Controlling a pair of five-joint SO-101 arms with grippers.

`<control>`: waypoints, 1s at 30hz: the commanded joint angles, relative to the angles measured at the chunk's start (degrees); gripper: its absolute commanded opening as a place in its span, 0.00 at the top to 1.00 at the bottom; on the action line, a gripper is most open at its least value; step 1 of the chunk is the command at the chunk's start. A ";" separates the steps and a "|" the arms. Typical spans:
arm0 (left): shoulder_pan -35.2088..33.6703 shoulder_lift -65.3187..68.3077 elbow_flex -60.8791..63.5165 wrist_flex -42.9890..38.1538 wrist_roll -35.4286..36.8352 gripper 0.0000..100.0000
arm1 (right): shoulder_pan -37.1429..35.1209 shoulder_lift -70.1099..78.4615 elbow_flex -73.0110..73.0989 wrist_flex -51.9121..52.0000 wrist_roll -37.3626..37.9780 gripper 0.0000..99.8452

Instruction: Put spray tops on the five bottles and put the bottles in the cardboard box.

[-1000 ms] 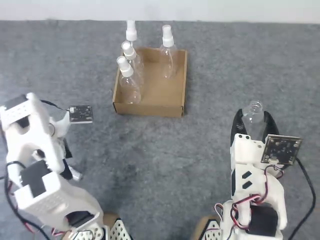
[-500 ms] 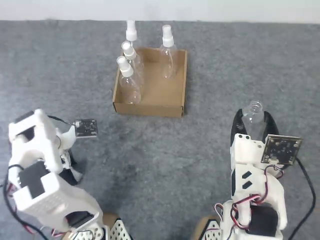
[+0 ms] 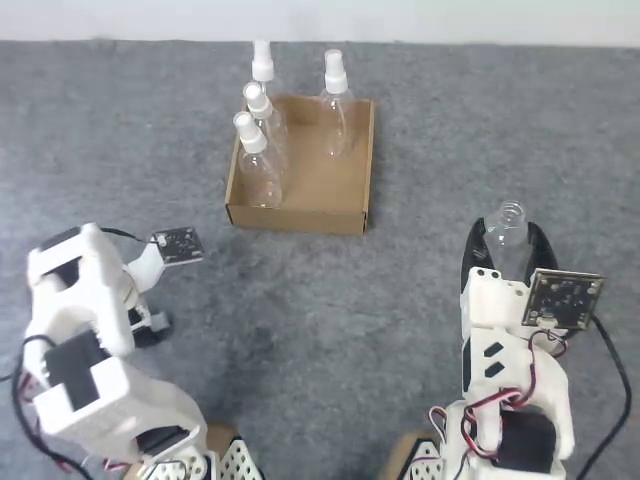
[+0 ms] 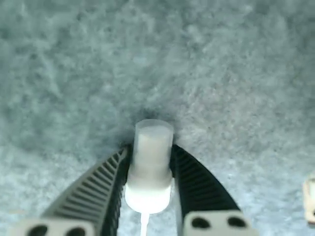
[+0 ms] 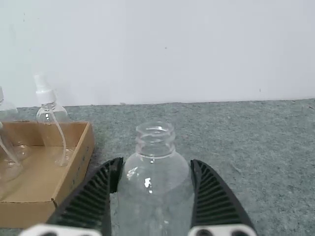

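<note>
The cardboard box (image 3: 298, 216) sits at far centre on the grey carpet (image 3: 420, 130) and holds four capped bottles (image 3: 258, 165) upright (three along its left side, one at the far right). At near right, the right gripper (image 3: 509, 232) is clamped on the upright uncapped bottle (image 5: 155, 147). At near left, the left gripper (image 4: 149, 152) pinches a white spray top (image 4: 150, 164).

- The left arm (image 3: 85, 290) has swung a little toward the other arm's side.
- The left gripper (image 4: 149, 147) has gone down to the carpet and closed on the 1 spray top (image 4: 149, 172) lying there.
</note>
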 commanded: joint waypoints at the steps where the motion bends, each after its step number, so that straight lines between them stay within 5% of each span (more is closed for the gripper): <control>1: 1.58 -1.41 -1.54 -2.81 6.15 0.94 | -0.57 -0.48 -0.70 -1.98 1.23 0.96; 15: 2.02 -1.49 -16.66 22.42 9.41 0.99 | -1.01 -0.48 -0.70 -1.71 1.23 0.96; 22: 2.02 -7.38 -17.80 26.64 10.11 0.99 | -6.20 -0.48 -0.62 -1.27 1.23 0.97; 30: 3.60 -19.69 -17.80 22.77 20.92 0.99 | -12.26 -0.57 -0.62 0.22 1.14 0.96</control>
